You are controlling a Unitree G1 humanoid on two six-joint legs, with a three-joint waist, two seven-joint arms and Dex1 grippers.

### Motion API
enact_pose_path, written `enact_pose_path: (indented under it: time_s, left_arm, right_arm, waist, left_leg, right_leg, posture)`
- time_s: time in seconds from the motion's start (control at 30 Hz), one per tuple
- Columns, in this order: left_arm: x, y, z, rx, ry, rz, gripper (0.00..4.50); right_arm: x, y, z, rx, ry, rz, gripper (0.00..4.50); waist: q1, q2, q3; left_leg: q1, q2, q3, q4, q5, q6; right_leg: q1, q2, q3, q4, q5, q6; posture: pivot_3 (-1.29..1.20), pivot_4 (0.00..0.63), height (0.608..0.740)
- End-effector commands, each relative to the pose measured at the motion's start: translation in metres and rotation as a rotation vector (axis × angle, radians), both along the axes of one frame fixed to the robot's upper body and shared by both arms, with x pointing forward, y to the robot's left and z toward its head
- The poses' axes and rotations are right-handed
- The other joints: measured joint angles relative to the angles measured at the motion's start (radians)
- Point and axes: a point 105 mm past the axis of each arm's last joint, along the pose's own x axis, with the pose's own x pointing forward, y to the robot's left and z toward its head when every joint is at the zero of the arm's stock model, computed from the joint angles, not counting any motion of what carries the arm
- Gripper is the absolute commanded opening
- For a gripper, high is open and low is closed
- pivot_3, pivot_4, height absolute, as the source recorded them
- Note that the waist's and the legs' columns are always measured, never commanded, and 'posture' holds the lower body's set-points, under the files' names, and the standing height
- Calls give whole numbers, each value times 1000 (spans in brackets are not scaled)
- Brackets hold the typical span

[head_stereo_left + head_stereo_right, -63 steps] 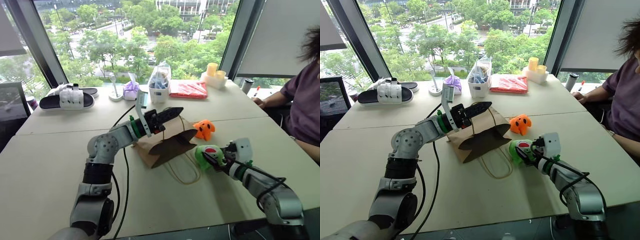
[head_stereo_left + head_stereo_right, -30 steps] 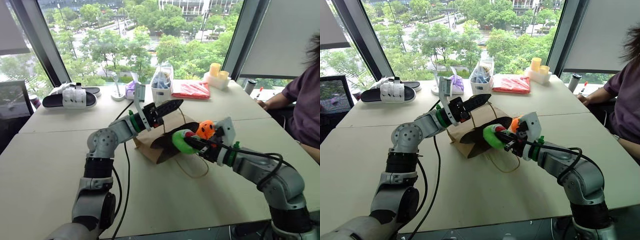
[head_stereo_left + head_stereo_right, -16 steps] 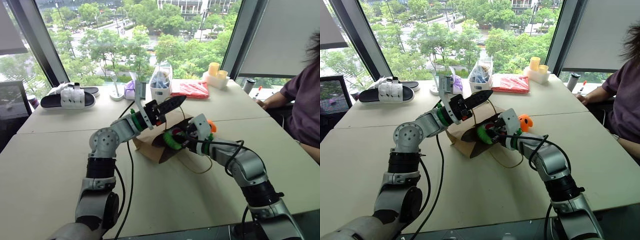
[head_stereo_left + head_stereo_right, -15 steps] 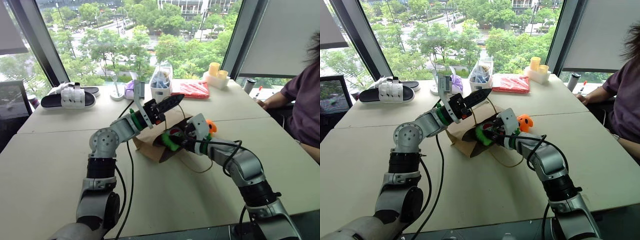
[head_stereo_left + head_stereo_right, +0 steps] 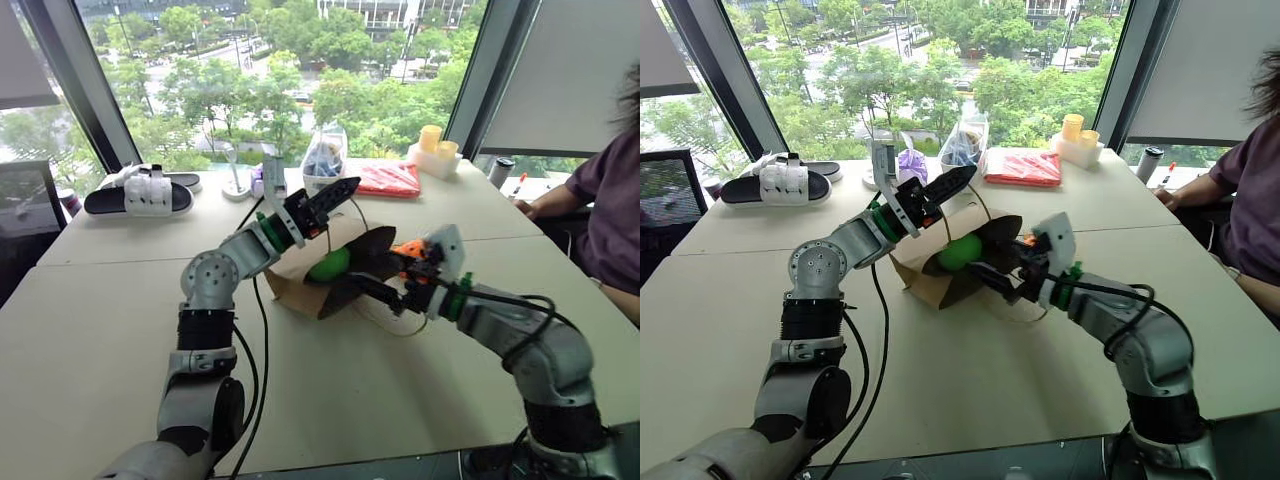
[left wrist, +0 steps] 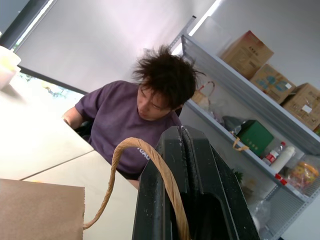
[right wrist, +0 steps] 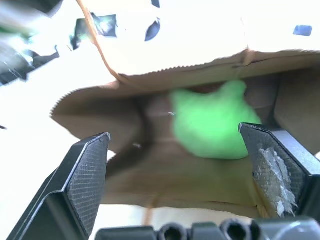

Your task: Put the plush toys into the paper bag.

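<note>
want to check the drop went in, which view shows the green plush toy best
The right wrist view: it looks straight into the paper bag mouth, with the green plush toy lying inside, between the open right tool fingers. Both eye views show just a green patch in the bag opening.

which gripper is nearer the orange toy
Right. The right gripper is open at the bag's mouth, just beside the orange toy. The left gripper, shut on the bag's handle, is farther.
</note>
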Motion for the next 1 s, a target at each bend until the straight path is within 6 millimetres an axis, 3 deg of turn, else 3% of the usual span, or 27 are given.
enact_pose_path:
  time_s: [0.03, 0.07, 0.17, 0.27, 0.3, 0.43, 0.53, 0.67, 0.77, 0.87, 1.0]
  left_arm:
    - [-3, 3, 12, -25, -39, -3, 0]
    - [-3, 4, 12, -26, -38, -4, 0]
    - [-4, 2, 10, -23, -35, -10, 0]
    - [-5, 3, 8, -11, -36, -14, 0]
    - [-6, 3, 7, -7, -36, -14, 0]
    - [-8, 6, 4, 2, -35, -9, 0]
    - [-8, 8, 2, 1, -31, 0, 0]
    - [-9, 8, 0, 3, -26, 10, 0]
    - [-10, 9, 3, 3, -38, 21, 0]
    - [-10, 13, 3, 3, -41, 39, 0]
    - [-10, 15, 2, 3, -36, 45, 0]
  right_arm:
    - [-19, -26, 31, 137, -49, 25, 4459]
    - [-20, -31, 32, 155, -44, 25, 4459]
    - [10, -70, 36, 218, -81, -173, 4459]
    - [50, -98, 36, 290, -96, -386, 4459]
    - [66, -103, 24, 218, -70, -469, 4459]
    - [109, -100, -16, -43, 16, -625, 4459]
    - [131, -95, -31, -119, 73, -678, 4459]
    - [151, -85, -57, -265, 141, -706, 4459]
    - [154, -81, -80, -368, 190, -698, 4459]
    - [155, -82, -88, -356, 213, -698, 3624]
    - [156, -82, -88, -362, 209, -689, 1698]
  waist:
    - [0, 0, 0]
    - [0, 0, 0]
    - [-4, 0, 0]
    - [-8, 0, 0]
    - [-6, 0, 0]
    - [-7, 0, 0]
    - [-8, 1, 0]
    - [-9, 1, 0]
    - [-6, 1, 0]
    - [-7, 1, 0]
    - [-10, 0, 0]
  left_leg:
    - [0, 0, 0, 0, 0, 0]
    - [0, 0, 0, 0, 0, 0]
    - [1, 0, 0, 0, 0, 0]
    - [3, 0, 2, 0, 0, 0]
    - [3, 0, 3, 0, 0, 0]
    - [4, 0, 4, -1, 0, 0]
    - [2, 1, 4, -1, 4, -7]
    - [-1, 0, 4, -1, 5, -8]
    - [-1, 0, 3, -1, 5, -8]
    - [-1, 0, 3, -1, 5, -8]
    - [0, 0, 3, -1, 5, -8]
  right_leg:
    - [0, 0, 0, 0, 0, 0]
    - [0, 0, 0, 0, 0, 0]
    - [1, 0, 0, 0, 0, 0]
    - [1, 0, 1, 1, 0, 0]
    - [2, 0, 1, 1, 0, 0]
    - [1, 0, 2, 2, 0, 0]
    - [-1, 0, 2, 1, 0, 0]
    - [-3, 0, 2, 1, 0, 0]
    - [-3, 0, 2, 0, 1, 0]
    - [-2, 0, 2, 0, 1, 0]
    - [-1, 0, 2, 0, 1, 0]
  posture:
    - [0, 150, 740]
    - [0, 150, 740]
    - [0, 150, 740]
    - [0, 150, 740]
    - [0, 150, 740]
    - [0, 150, 740]
    - [0, 150, 740]
    - [0, 150, 740]
    - [0, 150, 740]
    - [0, 150, 740]
    - [0, 150, 740]
